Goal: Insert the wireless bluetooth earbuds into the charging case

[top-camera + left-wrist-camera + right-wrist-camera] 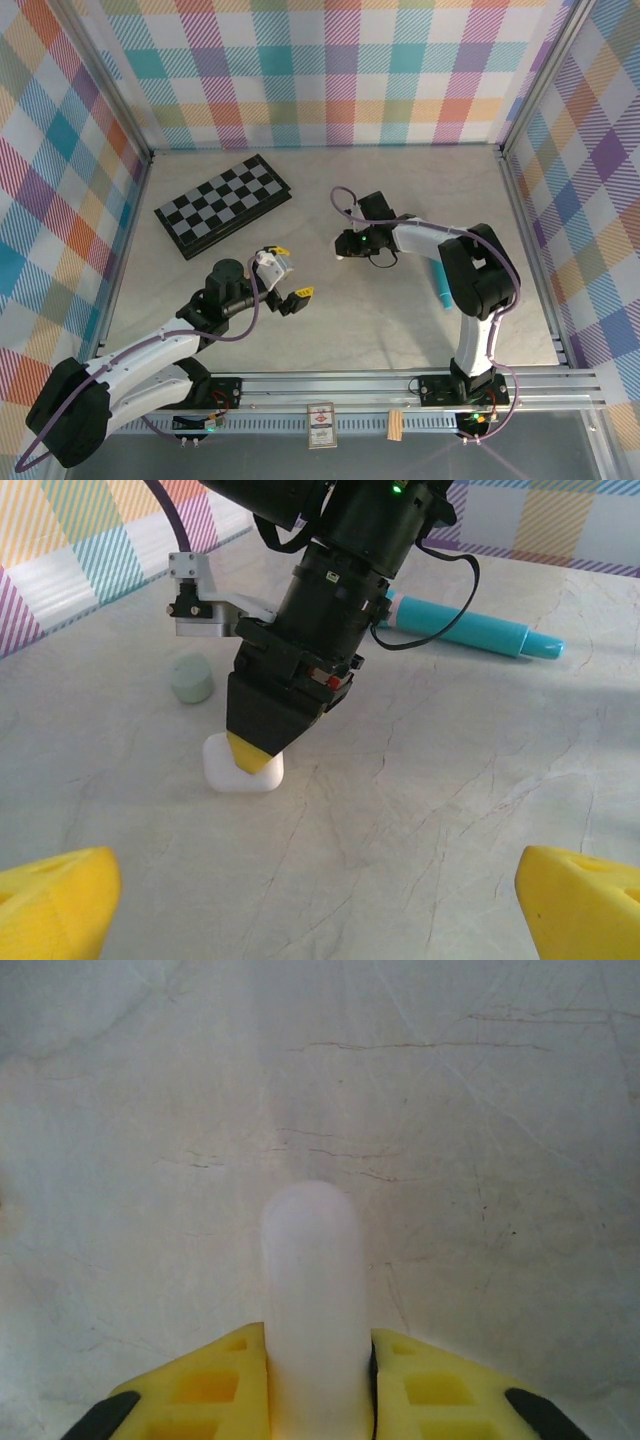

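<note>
**Table** (420, 190): one, with a pale marbled top. Checked panels fence three sides and a metal rail (350, 385) runs along the near edge. The landmark is the white charging case, one, sitting on the table near its middle.

**Left gripper** (290, 272): one, nearer than the white charging case and to its left. The jaws are spread wide and hold nothing. Bare tabletop lies between it and the case.

**Teal pen** (480, 630): one, lying flat to the right of the white charging case, well apart from it.

**Right gripper** (252, 750): one, pointing down onto the white charging case and clamped narrowly on it. The right wrist view has the yellow fingers (200, 1390) pressed against both sides of the case.

**Mint green round piece** (191, 678): one. In the left wrist view it sits just beyond the white charging case, not touching it.

**Chessboard** (223, 205): one. In the overhead view it lies far left of the white charging case, with open tabletop around it.
</note>
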